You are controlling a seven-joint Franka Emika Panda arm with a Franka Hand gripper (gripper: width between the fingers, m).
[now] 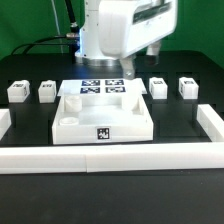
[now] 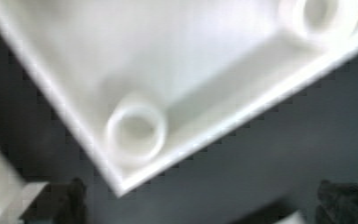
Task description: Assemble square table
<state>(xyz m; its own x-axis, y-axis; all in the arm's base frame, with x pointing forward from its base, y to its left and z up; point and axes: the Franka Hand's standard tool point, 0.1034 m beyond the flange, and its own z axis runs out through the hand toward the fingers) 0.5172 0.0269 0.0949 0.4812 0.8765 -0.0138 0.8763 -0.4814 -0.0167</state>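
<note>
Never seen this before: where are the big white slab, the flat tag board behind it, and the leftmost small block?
Square slab [image 1: 105,115]: exterior view, its flat inner floor.
Marker board [image 1: 103,88]: exterior view, its middle.
Leftmost leg block [image 1: 17,92]: exterior view's left, its front face.

We log: marker board [image 1: 103,88], four tags, flat on black table [image 1: 110,200]; white bars [image 1: 110,157] edging table on three sides.
</note>
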